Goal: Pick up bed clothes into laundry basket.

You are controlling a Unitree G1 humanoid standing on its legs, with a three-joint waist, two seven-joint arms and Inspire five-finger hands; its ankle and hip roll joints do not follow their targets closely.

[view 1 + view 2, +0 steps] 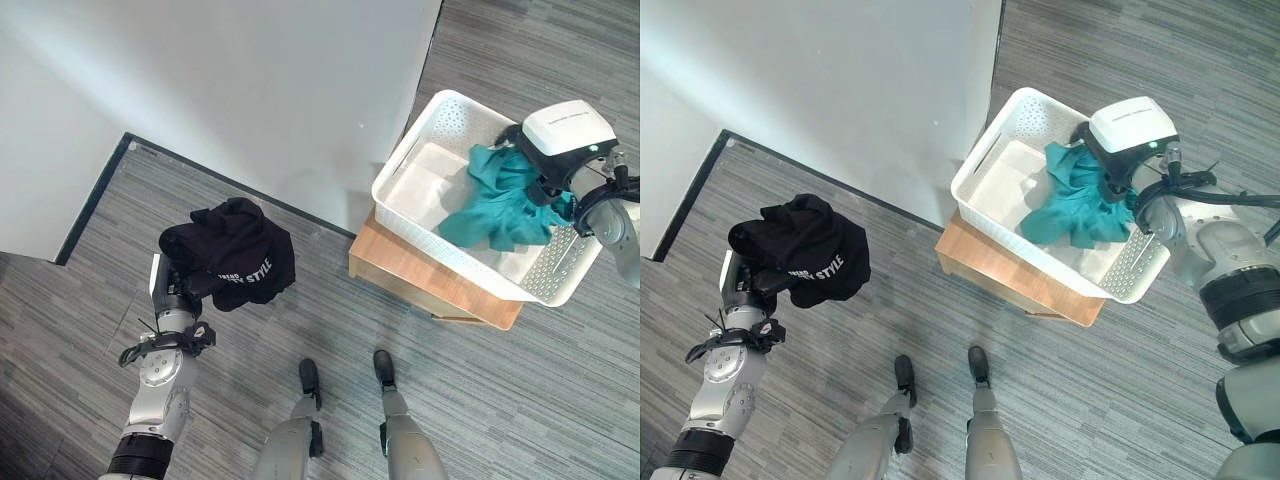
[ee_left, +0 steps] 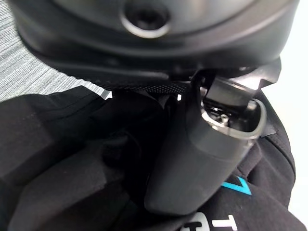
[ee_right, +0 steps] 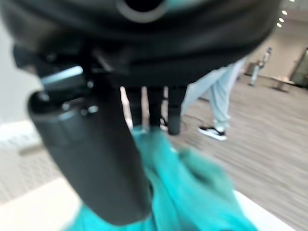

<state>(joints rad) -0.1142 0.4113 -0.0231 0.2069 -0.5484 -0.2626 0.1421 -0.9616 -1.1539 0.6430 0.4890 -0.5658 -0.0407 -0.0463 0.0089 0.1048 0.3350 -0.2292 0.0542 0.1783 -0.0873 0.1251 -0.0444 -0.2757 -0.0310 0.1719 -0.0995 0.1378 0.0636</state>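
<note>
A black garment [image 1: 235, 250] with white lettering hangs bunched above the grey floor on my left. My left hand [image 1: 180, 290] is shut on it from below; in the left wrist view the thumb [image 2: 192, 163] presses into the black cloth [image 2: 48, 159]. On my right, a white perforated laundry basket [image 1: 400, 170] sits on a low wooden table [image 1: 420, 270]. A teal garment [image 1: 500, 205] lies in the basket's right half and rises in a peak to my right hand [image 1: 545, 175], which is letting go of it over the basket. The thumb [image 3: 96, 159] shows beside the teal cloth [image 3: 202, 192].
A large white wall [image 1: 200, 90] with a dark edge fills the upper left, close behind the basket. Grey plank floor [image 1: 330, 300] lies open between the black garment and the table. A person's legs [image 3: 221, 96] stand far off.
</note>
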